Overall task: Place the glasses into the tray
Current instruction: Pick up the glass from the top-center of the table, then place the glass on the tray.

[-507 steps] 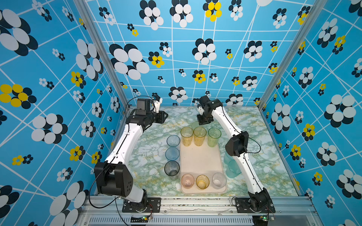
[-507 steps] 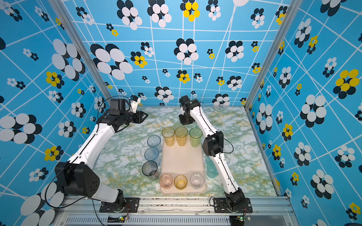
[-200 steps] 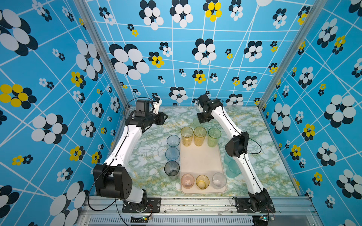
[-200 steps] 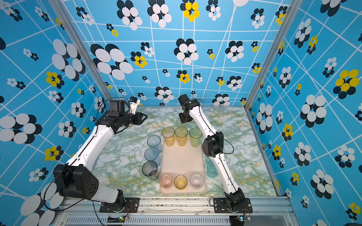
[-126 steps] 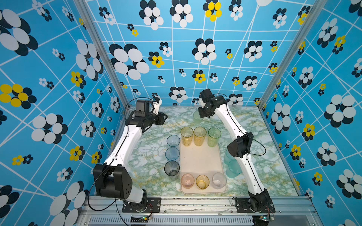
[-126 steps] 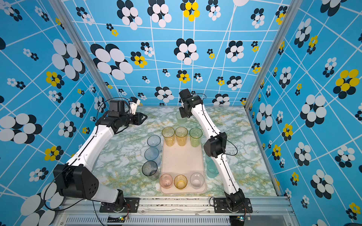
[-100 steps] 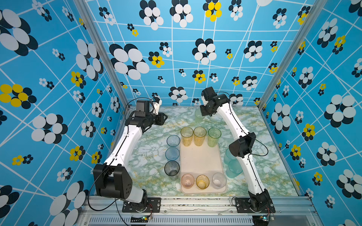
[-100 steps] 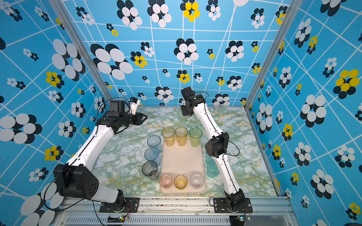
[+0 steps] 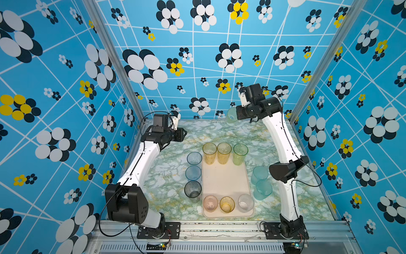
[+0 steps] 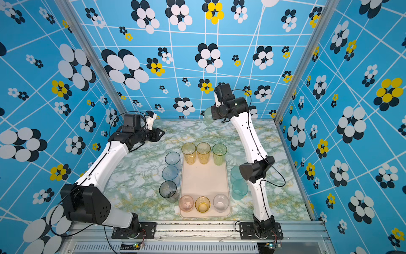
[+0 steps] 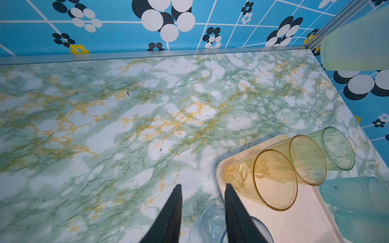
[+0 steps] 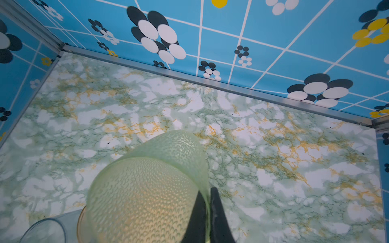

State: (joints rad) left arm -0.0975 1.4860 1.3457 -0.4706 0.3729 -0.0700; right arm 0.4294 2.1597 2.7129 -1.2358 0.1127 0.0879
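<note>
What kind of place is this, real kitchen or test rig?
Probably a lab test cell: a left arm and right arm bolted to a metal rail, printed flower walls boxing in a marble-look table, and plastic glasses on and beside a tray.

No writing, label, brand, number or sign can be read in any view. The tray and the glasses show plain, unmarked surfaces. The walls carry only a pattern of flowers and white lines. Any marks on the robot arms are too small to tell.
</note>
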